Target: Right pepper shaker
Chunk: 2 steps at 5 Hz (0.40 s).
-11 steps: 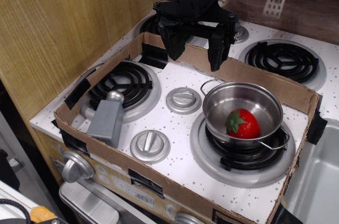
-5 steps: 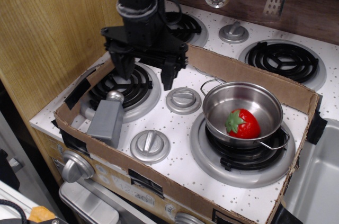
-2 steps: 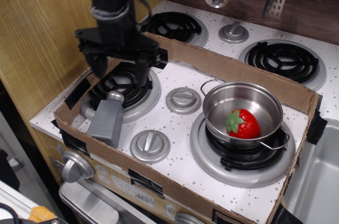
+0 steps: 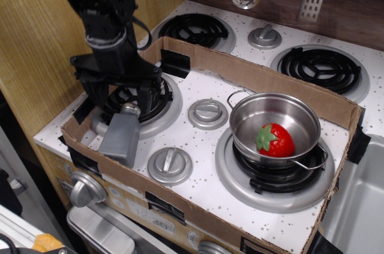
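Single view, toy stove top (image 4: 198,140) ringed by a low cardboard wall (image 4: 282,83).

The pepper shaker (image 4: 122,134) lay on its side at the front-left of the walled area, grey body pointing toward the front edge, rounded silver cap (image 4: 131,109) resting against the rim of the front-left burner (image 4: 139,98). Its lower end sat close to the front cardboard wall.

The gripper (image 4: 121,99) hung over the front-left burner, just above and behind the shaker's cap. Fingers were spread wide: one finger (image 4: 96,95) stood to the left of the cap, the other (image 4: 147,99) to its right. Nothing was held between them. Whether either finger touched the cap could not be told from this angle.

Surroundings: a flat silver knob (image 4: 170,165) lay just right of the shaker's body, and a second knob (image 4: 207,113) sat between the two front burners. A steel pot (image 4: 275,127) stood on the front-right burner (image 4: 273,173), well apart from the shaker, with a red strawberry (image 4: 275,140) inside it. Black tape patches (image 4: 174,63) marked the cardboard wall on the left and back sides. The left wall stood near the gripper's left finger. A wooden panel (image 4: 48,38) rose behind the arm on the left.
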Available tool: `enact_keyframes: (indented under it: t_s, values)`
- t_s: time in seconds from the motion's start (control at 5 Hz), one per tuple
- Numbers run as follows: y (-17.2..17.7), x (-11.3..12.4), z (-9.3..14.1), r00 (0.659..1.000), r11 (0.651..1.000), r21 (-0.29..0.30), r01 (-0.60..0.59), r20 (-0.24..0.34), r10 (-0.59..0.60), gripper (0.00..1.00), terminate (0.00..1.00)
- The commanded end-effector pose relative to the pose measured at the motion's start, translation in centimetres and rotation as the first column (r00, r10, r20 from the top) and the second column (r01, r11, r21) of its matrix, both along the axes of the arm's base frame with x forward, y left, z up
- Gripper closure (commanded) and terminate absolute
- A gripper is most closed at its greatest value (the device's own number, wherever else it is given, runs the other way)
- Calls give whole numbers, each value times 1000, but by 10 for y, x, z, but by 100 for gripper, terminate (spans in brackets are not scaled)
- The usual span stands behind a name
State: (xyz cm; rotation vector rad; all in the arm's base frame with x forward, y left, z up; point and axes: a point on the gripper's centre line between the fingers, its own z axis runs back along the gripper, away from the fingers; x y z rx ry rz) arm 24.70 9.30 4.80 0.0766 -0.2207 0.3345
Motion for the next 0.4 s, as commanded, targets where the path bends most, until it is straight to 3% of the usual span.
enact_keyframes:
  t_s: [0.0, 0.2]
  values:
    - [3, -4, -6, 999, 1000, -8, 6, 34, -6, 0, 0]
    - [3, -5, -12, 999, 1000, -17, 5, 48, -4, 0, 0]
